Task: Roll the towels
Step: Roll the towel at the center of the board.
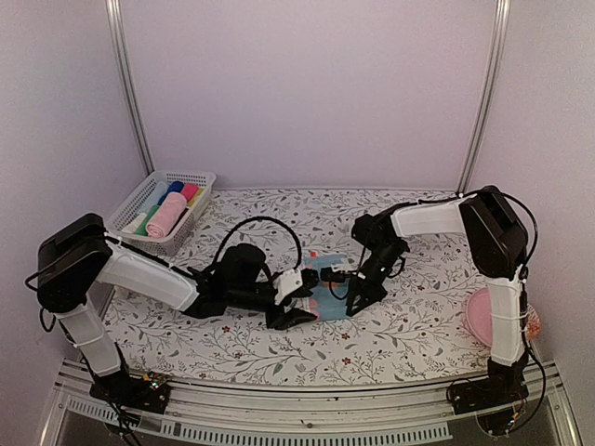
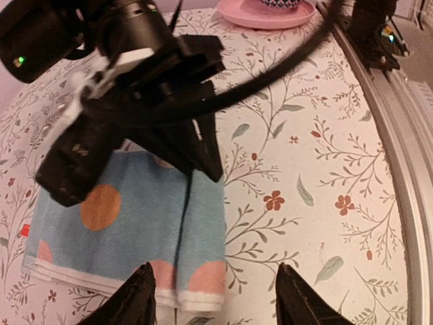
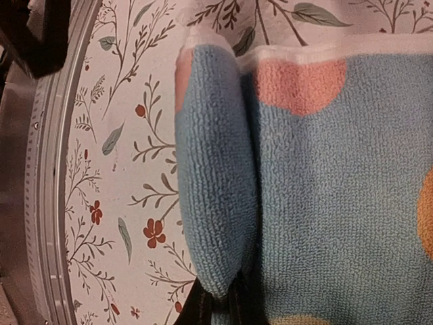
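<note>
A light blue towel with orange and pink dots point(image 1: 321, 282) lies flat at the table's middle. It also shows in the left wrist view point(image 2: 128, 223) and the right wrist view point(image 3: 338, 176). One long edge of it is turned over into a narrow roll point(image 3: 213, 176). My right gripper point(image 3: 220, 308) is shut on one end of that roll; it also shows in the top view point(image 1: 358, 288) and the left wrist view point(image 2: 196, 145). My left gripper point(image 2: 213, 288) is open and empty, low over the roll's other end at the white hem. It also shows in the top view point(image 1: 296, 304).
A white basket point(image 1: 195, 177) with several rolled towels point(image 1: 167, 214) stands at the back left. A pink plate point(image 1: 479, 316) sits at the right edge and shows in the left wrist view point(image 2: 264, 13). The metal front rail point(image 2: 399, 135) runs along the table's near edge.
</note>
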### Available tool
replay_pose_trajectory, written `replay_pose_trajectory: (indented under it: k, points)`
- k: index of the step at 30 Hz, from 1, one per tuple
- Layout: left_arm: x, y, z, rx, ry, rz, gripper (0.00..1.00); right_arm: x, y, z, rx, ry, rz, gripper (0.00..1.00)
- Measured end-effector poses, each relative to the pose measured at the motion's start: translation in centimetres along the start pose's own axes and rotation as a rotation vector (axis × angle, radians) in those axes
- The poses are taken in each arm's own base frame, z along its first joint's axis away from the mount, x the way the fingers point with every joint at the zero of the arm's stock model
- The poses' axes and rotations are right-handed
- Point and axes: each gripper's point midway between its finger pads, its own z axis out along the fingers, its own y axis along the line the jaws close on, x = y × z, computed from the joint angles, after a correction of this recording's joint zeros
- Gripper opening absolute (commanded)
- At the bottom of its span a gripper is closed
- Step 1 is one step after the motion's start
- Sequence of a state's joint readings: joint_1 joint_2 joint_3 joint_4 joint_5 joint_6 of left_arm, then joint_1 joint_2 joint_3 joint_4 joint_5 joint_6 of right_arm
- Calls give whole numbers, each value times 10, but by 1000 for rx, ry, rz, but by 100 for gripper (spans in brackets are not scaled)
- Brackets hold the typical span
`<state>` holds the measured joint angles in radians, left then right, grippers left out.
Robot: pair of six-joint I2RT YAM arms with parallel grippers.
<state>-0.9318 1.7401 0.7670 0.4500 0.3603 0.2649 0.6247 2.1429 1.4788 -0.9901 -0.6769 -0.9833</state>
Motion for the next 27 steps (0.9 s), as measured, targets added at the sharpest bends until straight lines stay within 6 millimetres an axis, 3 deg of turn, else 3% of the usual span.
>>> replay_pose_trajectory:
  k: [3,7,15,19,27]
  points:
    - [4,-24,8,-1,32,117,61,3,1,0,-56,-15,61,6]
    - [7,-34,17,-36,67,227,61,5,3,0,-99,-25,105,6]
    - [35,-30,40,-109,180,332,59,8,8,1,-126,-17,131,6]
    - [36,-25,42,-132,197,355,55,8,8,1,-127,-16,135,6]
    - [43,-19,49,-149,245,362,34,9,9,1,-129,-15,140,6]
